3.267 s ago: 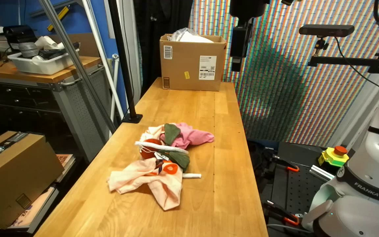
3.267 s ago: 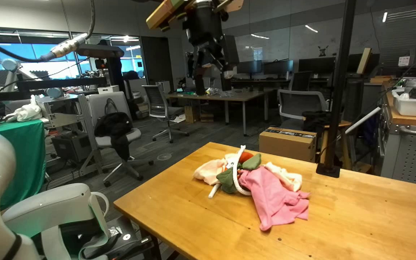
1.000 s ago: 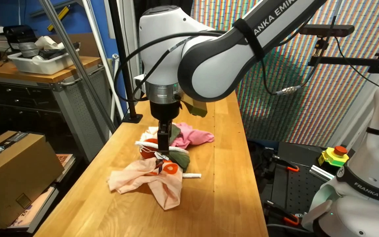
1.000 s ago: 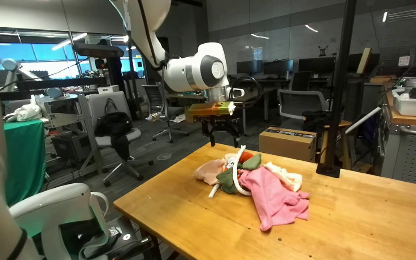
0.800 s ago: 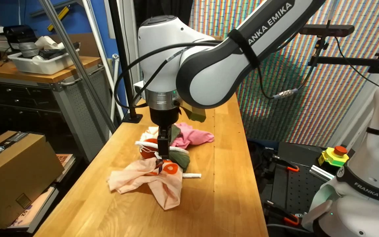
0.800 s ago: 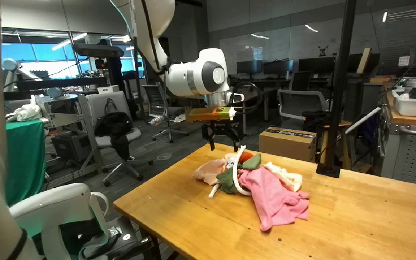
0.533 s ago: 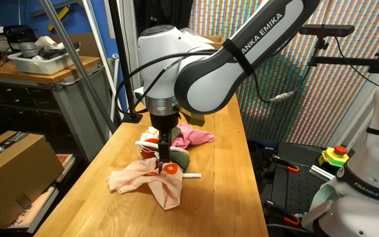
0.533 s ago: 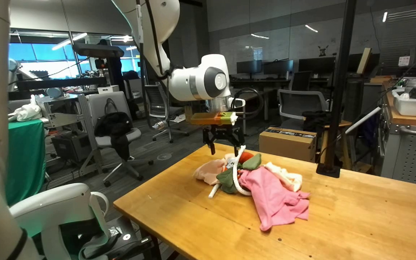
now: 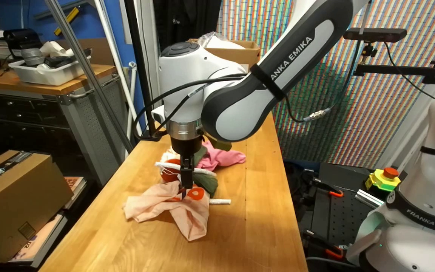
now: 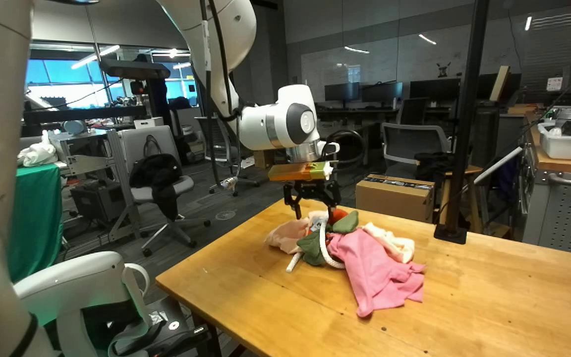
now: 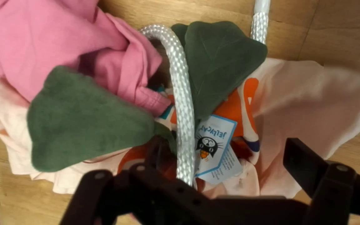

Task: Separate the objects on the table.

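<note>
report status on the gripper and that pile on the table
Gripper open overhead, nothing held. Pink cloth, peach cloth and green leaves bunched together, not yet separated. White rope draped across the middle, likely in the way.

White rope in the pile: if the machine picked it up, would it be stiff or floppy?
Probably bendy with some spring: the white rope curves smoothly, without visible kinks. Its woven surface may give fairly good grip. Lifting it might disturb the dark green leaf right beside it.

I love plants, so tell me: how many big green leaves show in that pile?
2. In the wrist view, one leaf lies left of the white rope, the other right of it. More may be hidden.
</note>
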### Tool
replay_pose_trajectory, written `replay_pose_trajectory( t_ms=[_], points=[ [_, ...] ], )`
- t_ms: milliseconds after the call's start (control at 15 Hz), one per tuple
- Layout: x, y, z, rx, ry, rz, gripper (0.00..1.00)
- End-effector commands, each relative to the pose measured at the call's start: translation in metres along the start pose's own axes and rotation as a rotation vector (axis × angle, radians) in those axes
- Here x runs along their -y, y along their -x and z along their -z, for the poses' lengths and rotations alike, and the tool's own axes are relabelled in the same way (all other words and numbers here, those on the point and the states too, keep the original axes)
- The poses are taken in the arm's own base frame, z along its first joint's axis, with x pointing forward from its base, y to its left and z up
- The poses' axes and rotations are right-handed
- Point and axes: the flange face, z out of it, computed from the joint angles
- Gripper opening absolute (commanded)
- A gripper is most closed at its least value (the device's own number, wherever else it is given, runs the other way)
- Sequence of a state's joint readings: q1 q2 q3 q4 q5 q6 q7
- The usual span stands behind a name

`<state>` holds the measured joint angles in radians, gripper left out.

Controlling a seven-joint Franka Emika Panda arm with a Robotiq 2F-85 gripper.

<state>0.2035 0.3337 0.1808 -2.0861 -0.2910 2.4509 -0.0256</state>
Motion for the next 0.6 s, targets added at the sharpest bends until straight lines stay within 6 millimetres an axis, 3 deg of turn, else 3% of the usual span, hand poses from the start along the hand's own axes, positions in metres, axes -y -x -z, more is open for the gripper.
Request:
replay_pose_trajectory(
  t_ms=[0, 400, 467, 533],
  points=[
    [0.006, -0.009, -0.006, -0.023, 0.03, 0.029, 1.0],
    [0.014, -0.01, -0.012, -0.013, 0.043, 0.058, 1.0],
    [0.01, -0.01, -0.011, -0.013, 0.046, 0.058, 0.75],
    [0.009, -0.01, -0.009, -0.015, 0.047, 0.055, 0.72]
  ],
)
